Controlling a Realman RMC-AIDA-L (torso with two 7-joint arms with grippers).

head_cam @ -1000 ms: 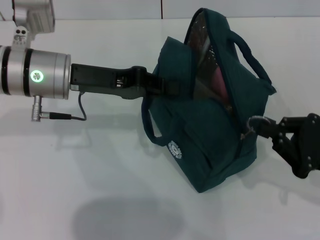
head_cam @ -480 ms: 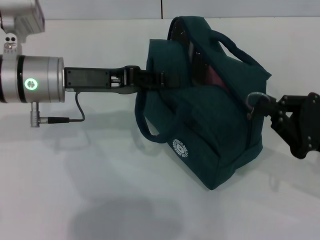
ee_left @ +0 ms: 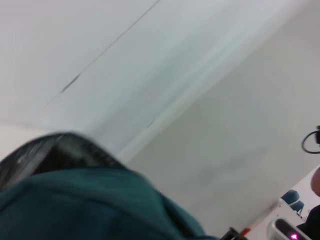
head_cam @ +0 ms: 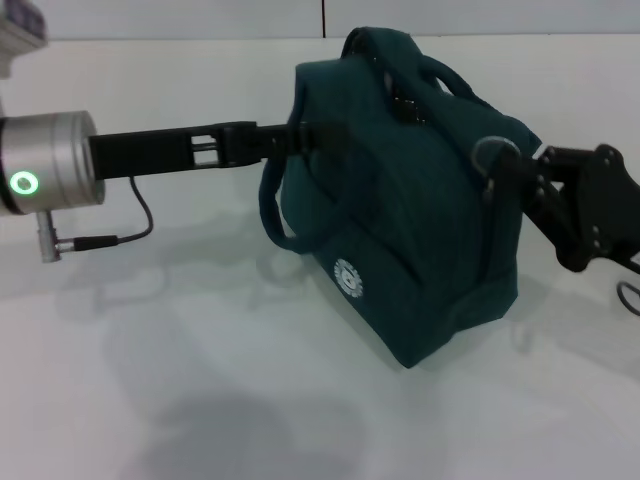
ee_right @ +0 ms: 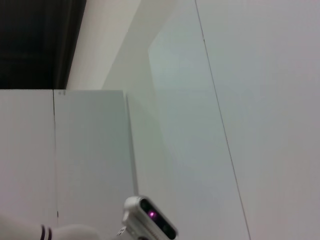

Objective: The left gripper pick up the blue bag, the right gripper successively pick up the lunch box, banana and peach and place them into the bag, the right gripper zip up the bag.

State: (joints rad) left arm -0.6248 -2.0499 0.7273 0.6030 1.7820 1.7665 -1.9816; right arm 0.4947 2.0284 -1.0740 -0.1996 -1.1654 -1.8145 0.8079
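Note:
The blue bag [head_cam: 420, 240] stands tilted on the white table [head_cam: 150, 350], its round white logo [head_cam: 347, 275] facing me and its top opening drawn almost closed. My left gripper [head_cam: 312, 136] reaches in from the left and is opening at the bag's upper left edge. From the right, my right gripper [head_cam: 500, 168] is shut on the metal ring zipper pull [head_cam: 486, 150] at the bag's upper right corner. The left wrist view shows mostly the white wall and table, with teal fabric of the blue bag [ee_left: 90, 205] at the bottom. The lunch box, banana and peach are hidden.
A loop handle [head_cam: 275, 215] hangs down the bag's left side. A thin cable [head_cam: 135, 222] dangles from my left arm's silver cuff [head_cam: 50, 165]. The table's far edge meets a wall [head_cam: 200, 20] just behind the bag.
The right gripper has pulled the zipper ring up and back along the bag's top, almost closing the opening; a little of the foil lining still shows, but the pink inside no longer does. The bag stands more upright.

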